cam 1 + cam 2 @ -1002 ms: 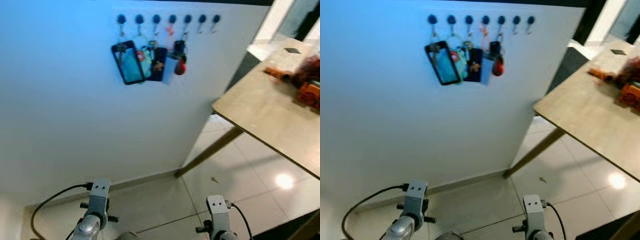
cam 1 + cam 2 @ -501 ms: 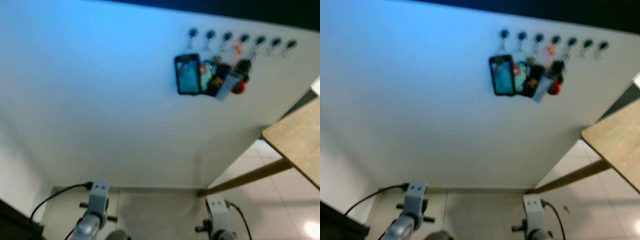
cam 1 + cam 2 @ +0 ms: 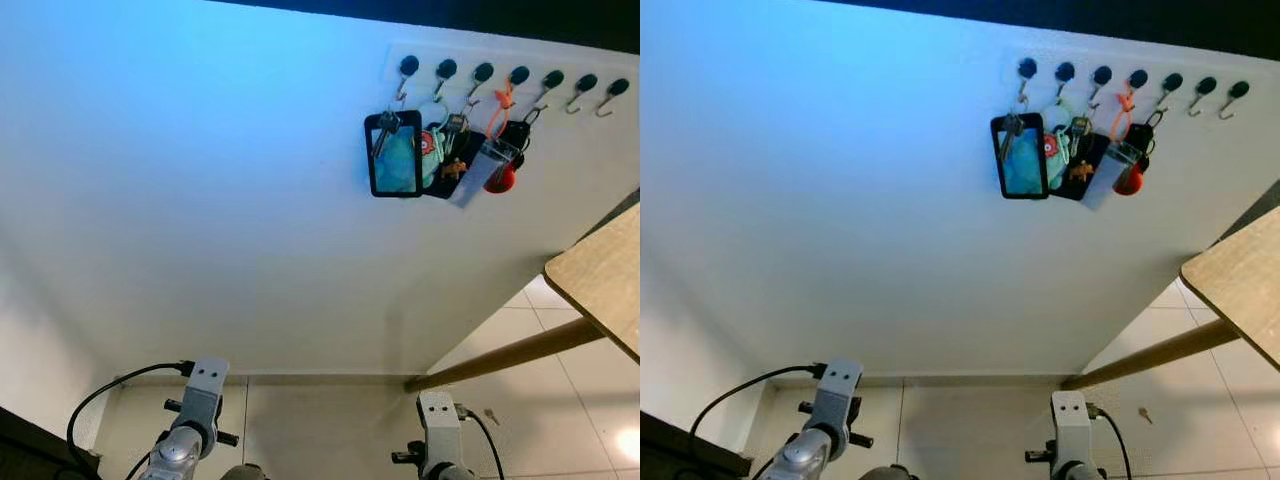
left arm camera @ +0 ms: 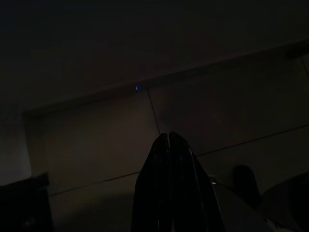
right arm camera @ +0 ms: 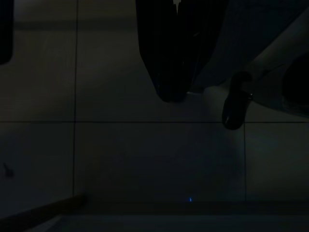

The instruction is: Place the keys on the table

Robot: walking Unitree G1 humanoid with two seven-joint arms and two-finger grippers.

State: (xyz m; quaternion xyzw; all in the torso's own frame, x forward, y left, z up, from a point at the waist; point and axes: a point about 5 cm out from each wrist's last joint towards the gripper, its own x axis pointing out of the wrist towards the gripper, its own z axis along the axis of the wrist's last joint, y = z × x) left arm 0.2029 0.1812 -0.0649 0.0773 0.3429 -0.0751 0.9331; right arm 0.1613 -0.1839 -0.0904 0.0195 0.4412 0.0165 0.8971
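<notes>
Left eye view: a white wall [image 3: 200,200] faces the robot, with a row of dark hooks [image 3: 510,76] high on it toward the right. From the hooks hang the keys [image 3: 452,150], bunched together with a dark-framed blue tag [image 3: 394,155], an orange strap [image 3: 499,108] and a red fob [image 3: 503,181]. The corner of a wooden table [image 3: 600,285] comes in at the right edge, well apart from the keys and lower than them, with a slanted wooden leg [image 3: 520,355] running down to the tiled floor [image 3: 320,420].

Both silver arms hang low at the bottom of the view, the left arm [image 3: 192,420] and the right arm [image 3: 437,440] side by side, far below the hooks.

The wrist views are very dark. The left gripper [image 4: 169,140] points at floor tiles with its two black fingers pressed together. The right gripper [image 5: 176,7] also hangs over tiles, fingers closed against each other and holding nothing.
</notes>
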